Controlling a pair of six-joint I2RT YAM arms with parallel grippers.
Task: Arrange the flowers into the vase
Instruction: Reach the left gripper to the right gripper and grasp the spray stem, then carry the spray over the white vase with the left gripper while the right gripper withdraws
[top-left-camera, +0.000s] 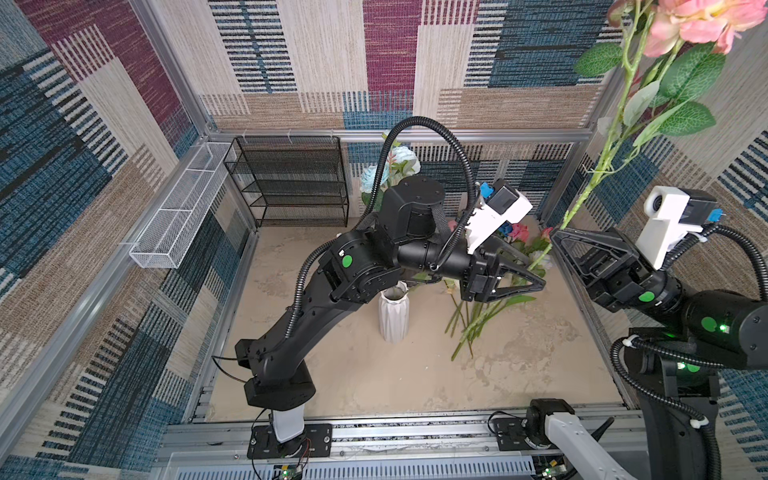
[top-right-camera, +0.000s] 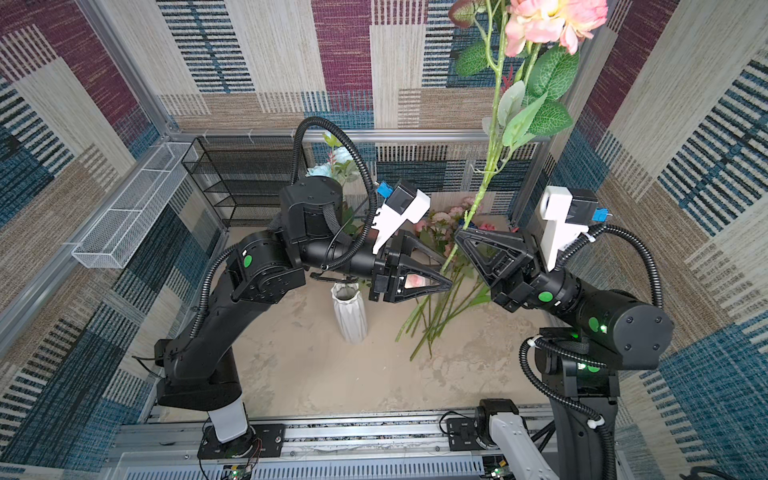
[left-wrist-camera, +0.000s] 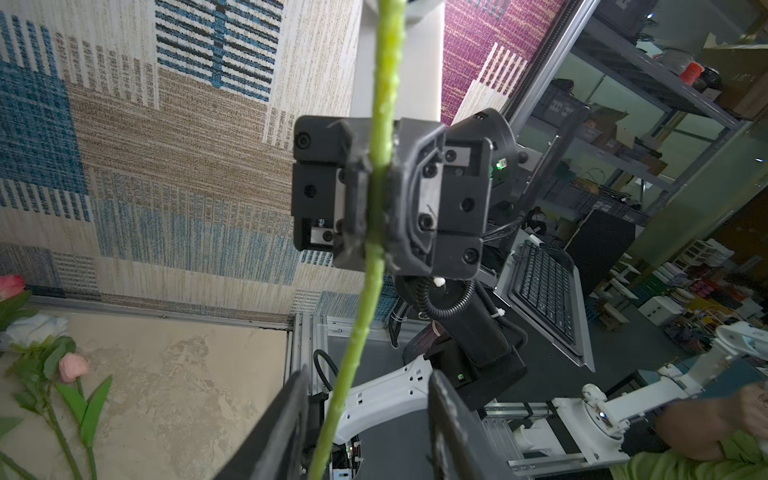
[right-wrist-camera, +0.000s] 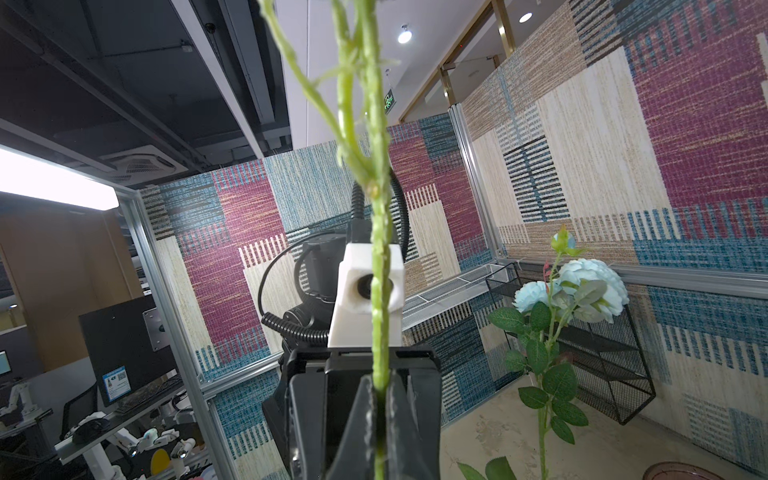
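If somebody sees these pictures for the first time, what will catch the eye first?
A tall pink rose towers at the right of both top views, its stem clamped in the right end effector. The left end effector stands open around the lower stem. Below, a white ribbed vase stands beside loose roses lying on the table.
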